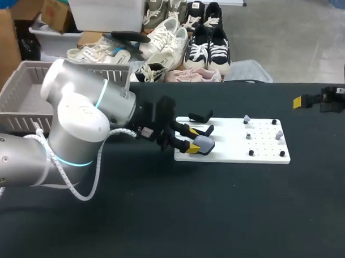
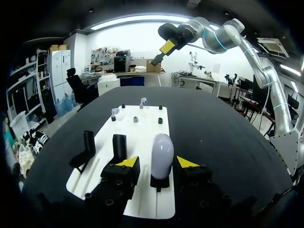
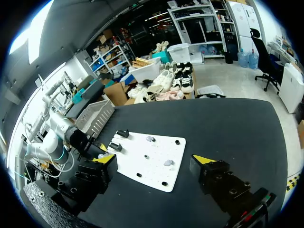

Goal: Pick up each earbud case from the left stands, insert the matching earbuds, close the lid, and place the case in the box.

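Case (image 2: 161,152) stands closed, unclamped, inside left gripper (image 2: 157,162)

My left arm (image 1: 76,131) is made of fat, round, shiny silver tubes, with thin rings of blue-green light (image 1: 101,93) where the parts join, and a white cable (image 1: 63,173) loops along the outside of it. The left claw (image 1: 193,138) is black and blocky, with two fingers that end in bright yellow tips (image 2: 127,162) and lots of small round screw holes (image 2: 118,176) dotted over them. The right arm (image 2: 223,35) is silver with the same glowing rings, and the right claw (image 2: 160,54) is black with yellow tips too.
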You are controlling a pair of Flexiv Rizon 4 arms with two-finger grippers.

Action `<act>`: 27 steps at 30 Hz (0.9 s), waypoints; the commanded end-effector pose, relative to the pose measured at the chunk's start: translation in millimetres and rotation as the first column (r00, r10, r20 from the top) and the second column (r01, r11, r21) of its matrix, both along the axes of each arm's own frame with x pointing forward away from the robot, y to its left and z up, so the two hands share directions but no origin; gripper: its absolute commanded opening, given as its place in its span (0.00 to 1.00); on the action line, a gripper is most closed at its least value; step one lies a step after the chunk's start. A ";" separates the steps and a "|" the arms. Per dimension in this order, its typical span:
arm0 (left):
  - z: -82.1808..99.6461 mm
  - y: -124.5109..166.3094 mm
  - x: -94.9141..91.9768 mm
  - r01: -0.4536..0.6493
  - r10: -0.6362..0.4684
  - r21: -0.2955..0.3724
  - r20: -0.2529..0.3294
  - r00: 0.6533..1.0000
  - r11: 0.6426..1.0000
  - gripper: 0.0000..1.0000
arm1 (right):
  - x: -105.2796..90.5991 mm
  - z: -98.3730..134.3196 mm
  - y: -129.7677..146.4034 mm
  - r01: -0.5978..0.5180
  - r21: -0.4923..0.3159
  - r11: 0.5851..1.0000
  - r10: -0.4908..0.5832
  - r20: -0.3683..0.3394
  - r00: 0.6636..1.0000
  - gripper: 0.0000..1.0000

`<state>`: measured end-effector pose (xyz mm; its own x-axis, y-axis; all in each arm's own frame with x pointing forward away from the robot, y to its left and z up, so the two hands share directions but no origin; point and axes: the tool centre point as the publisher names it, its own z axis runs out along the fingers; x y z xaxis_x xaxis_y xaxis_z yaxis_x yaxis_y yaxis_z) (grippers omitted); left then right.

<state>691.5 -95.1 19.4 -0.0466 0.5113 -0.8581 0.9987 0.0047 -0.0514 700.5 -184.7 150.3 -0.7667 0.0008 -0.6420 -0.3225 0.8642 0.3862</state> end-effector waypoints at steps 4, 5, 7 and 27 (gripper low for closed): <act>-2.1 -3.2 0.6 0.009 -0.009 -0.002 -0.002 1.000 1.000 0.51 | 0.7 -0.6 -1.2 -0.005 0.003 1.000 0.005 0.000 1.000 1.00; -2.3 -3.7 0.4 0.010 -0.010 -0.003 -0.002 1.000 1.000 0.51 | 0.7 -0.6 -1.2 -0.005 0.003 1.000 0.005 0.000 1.000 1.00; -2.5 -4.2 0.4 0.012 -0.012 -0.003 -0.004 1.000 1.000 0.53 | 0.7 -0.6 -1.2 -0.005 0.003 1.000 0.005 0.000 1.000 1.00; -4.5 -5.5 1.1 0.014 -0.014 -0.001 0.000 1.000 1.000 0.00 | 0.7 -0.6 -1.2 -0.005 0.003 1.000 0.005 0.000 1.000 1.00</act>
